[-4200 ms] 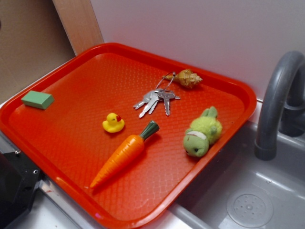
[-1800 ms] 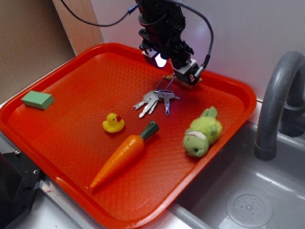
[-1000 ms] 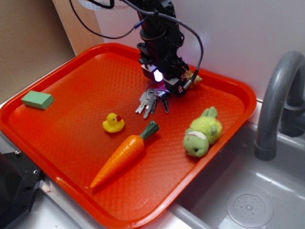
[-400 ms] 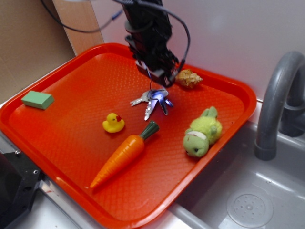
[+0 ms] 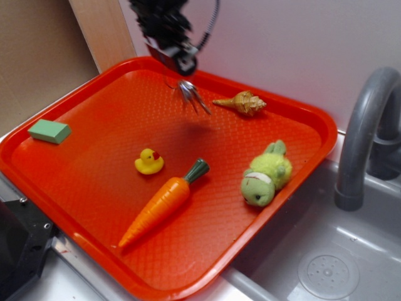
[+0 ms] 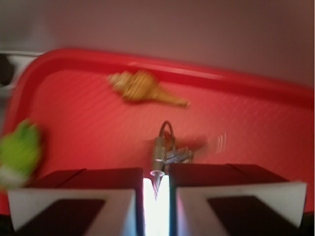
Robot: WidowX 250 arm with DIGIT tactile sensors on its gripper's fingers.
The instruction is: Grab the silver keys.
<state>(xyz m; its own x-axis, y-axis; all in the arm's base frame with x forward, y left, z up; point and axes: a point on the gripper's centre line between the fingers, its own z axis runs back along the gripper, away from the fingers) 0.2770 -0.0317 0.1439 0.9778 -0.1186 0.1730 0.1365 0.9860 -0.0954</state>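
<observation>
In the exterior view the pincer [image 5: 180, 68] hung above the back of the red tray [image 5: 94, 188], clamped on the silver keys [image 5: 191, 95], which dangled clear of the tray (a shadow lay beneath them). That lift suggested the grab had succeeded. The seashell [image 5: 241, 103] lay just beside them on the tray; the arm was cut off at the top edge.

In the wrist view, motion-blurred, the jaws stood nearly together on the keys [image 6: 165, 155], which smeared together short of the seashell [image 6: 142, 88].
</observation>
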